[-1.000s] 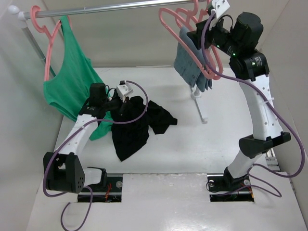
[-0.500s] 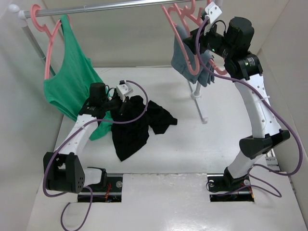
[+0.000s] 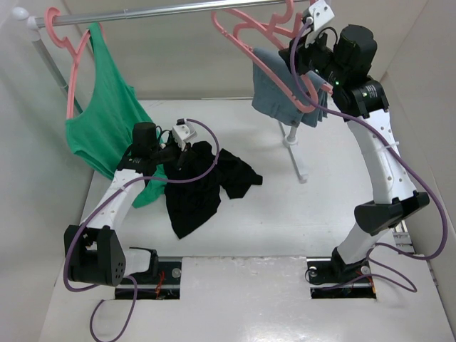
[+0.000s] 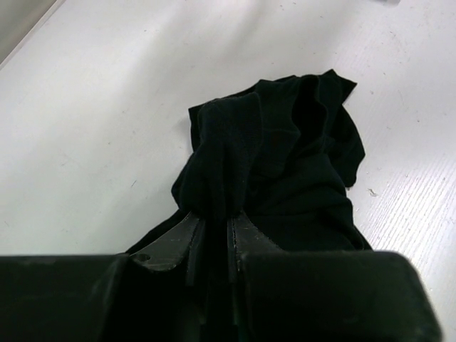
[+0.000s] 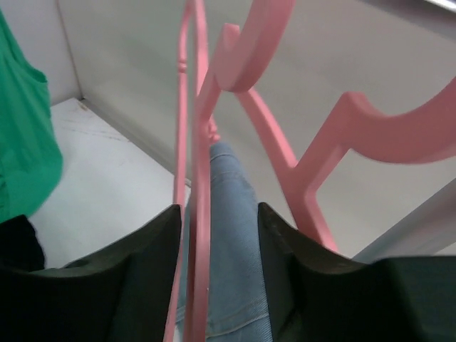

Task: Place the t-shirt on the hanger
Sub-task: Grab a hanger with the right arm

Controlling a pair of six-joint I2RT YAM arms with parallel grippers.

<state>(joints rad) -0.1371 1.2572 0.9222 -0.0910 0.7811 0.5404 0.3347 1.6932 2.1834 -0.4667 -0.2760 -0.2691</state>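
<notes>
On table point(image 3: 285, 214), left end effector point(image 4: 211, 228) pinches t-shirt point(image 4: 285, 164).

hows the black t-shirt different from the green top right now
Colour: the t-shirt is black, the green top bright green.
Pose: the t-shirt lies crumpled on the table; the green top hangs on a pink hanger from the rail.
Hold: the left gripper pinches a fold of the t-shirt; nothing grips the green top.
Both are garments on the left side.
</notes>
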